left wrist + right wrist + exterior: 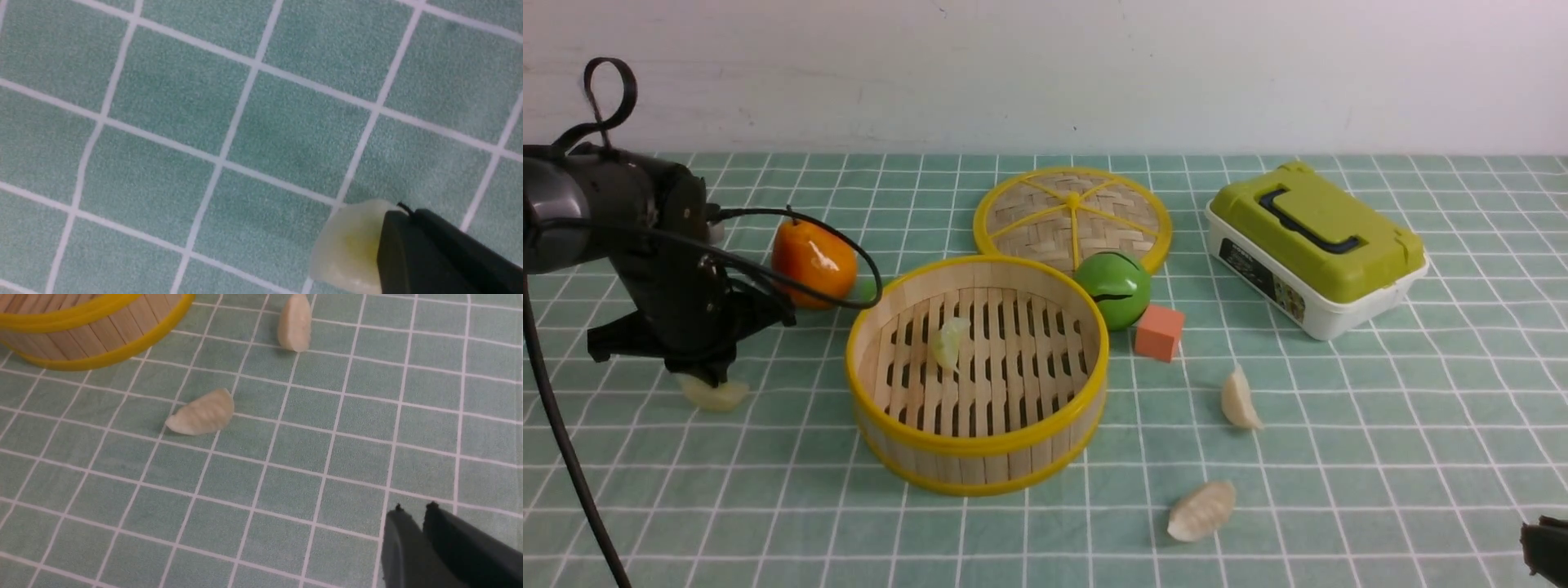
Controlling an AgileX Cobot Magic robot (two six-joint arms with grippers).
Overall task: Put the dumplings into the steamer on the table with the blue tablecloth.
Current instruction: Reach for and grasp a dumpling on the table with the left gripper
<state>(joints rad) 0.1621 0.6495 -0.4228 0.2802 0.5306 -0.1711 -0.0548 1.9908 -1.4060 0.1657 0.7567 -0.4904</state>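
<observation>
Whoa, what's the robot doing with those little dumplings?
It is moving dumplings into the bamboo steamer. One dumpling already lies inside. The left arm has its jaws shut beside a yellowish dumpling down on the tablecloth, left of the steamer. Two whiter dumplings wait on the cloth to the right. The right arm sits at the near right edge, jaws slightly apart and empty.

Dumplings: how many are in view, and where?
4. A dumpling in the steamer; another by the left hand, left of it; two on the cloth, right of it.
</observation>
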